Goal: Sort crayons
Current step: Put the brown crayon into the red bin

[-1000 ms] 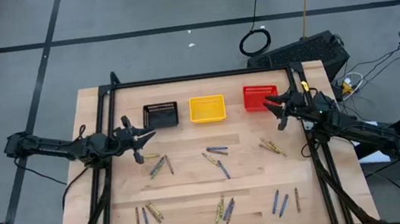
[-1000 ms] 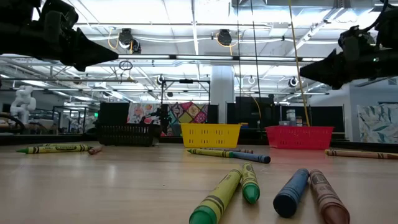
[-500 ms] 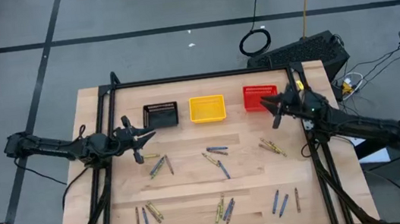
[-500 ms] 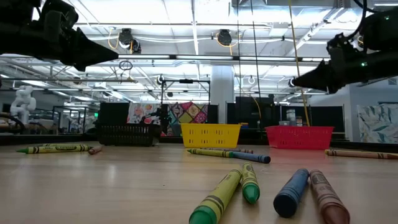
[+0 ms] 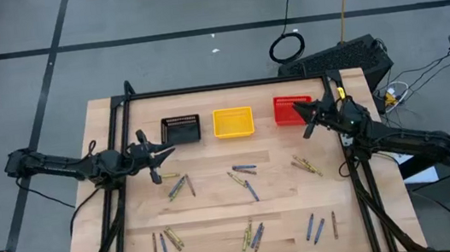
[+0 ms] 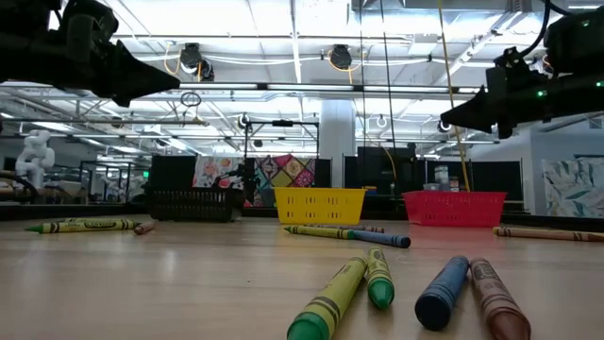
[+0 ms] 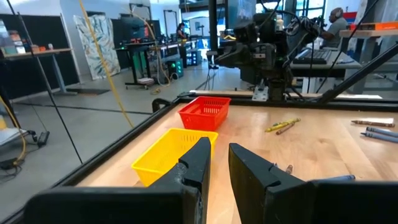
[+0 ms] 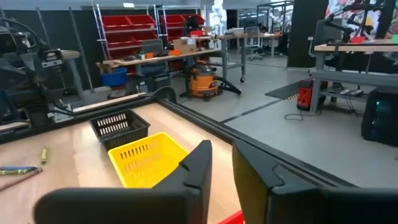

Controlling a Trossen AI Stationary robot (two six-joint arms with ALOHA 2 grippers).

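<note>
Several crayons lie flat on the wooden table in loose groups: three groups mid-table (image 5: 179,186) (image 5: 244,175) (image 5: 305,165) and three near the front edge (image 5: 166,241) (image 5: 251,236) (image 5: 316,227). In the low view a green pair (image 6: 354,283) and a blue and brown pair (image 6: 472,295) lie closest. My left gripper (image 5: 160,157) (image 7: 217,149) hovers level near the black basket (image 5: 181,130), a narrow gap between its fingers and nothing in it. My right gripper (image 5: 305,123) (image 8: 221,149) hovers level by the red basket's (image 5: 290,108) near right corner, also narrowly open.
A yellow basket (image 5: 233,122) stands between the black and red ones along the table's far side. A black frame rail (image 5: 229,86) runs along the far edge and down both sides. Bare wood lies between the crayon groups.
My right gripper has drawn a little toward the table's far edge and the red basket and tipped up to level. Its fingers have come closer together, down to a narrow gap. The crayons lie where they were.
</note>
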